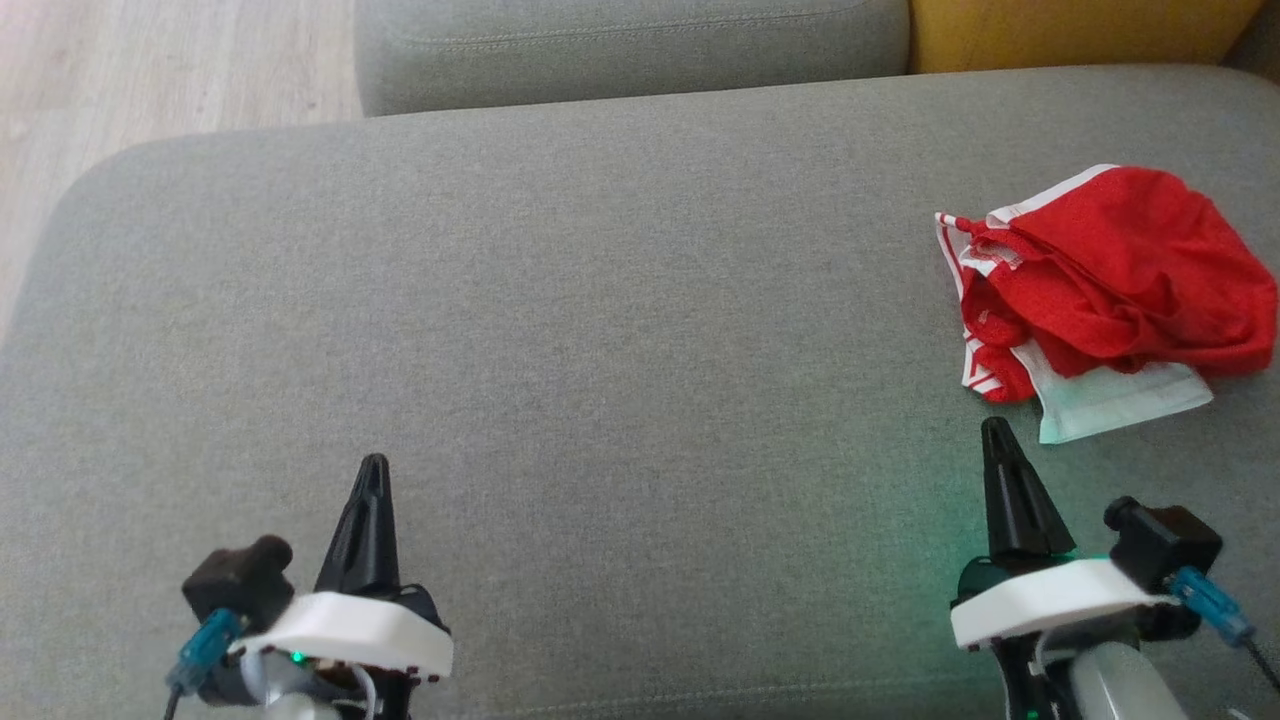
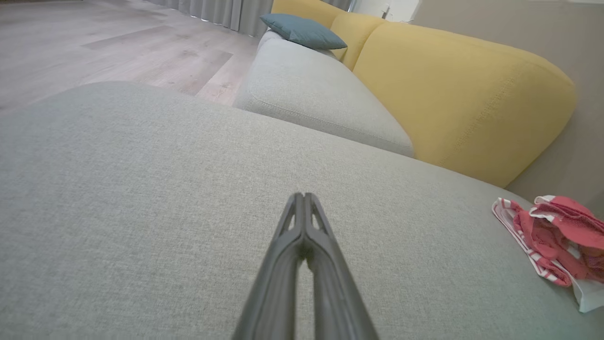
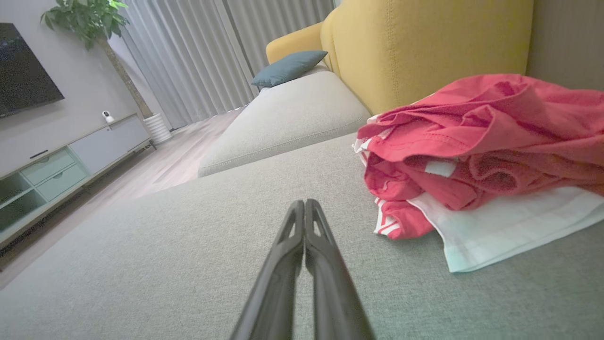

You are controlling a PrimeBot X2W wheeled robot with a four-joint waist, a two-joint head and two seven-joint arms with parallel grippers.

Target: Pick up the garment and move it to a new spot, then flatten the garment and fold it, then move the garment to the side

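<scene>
The garment (image 1: 1110,275) is a crumpled red piece with white stripes and a white panel, lying at the right side of the grey sofa seat (image 1: 600,330). In the right wrist view the garment (image 3: 476,156) is bunched up just right of my fingers. It also lies at the far right of the left wrist view, as the garment (image 2: 557,236). My right gripper (image 1: 997,432) is shut and empty, a short way in front of the garment's near edge. My left gripper (image 1: 374,466) is shut and empty over bare seat at the lower left.
A second grey cushion (image 1: 630,45) adjoins the seat at the back, with a yellow backrest (image 1: 1080,30) to its right. Wooden floor (image 1: 150,70) lies beyond the seat's left edge. A blue pillow (image 3: 288,66), a TV cabinet (image 3: 61,165) and curtains stand farther off.
</scene>
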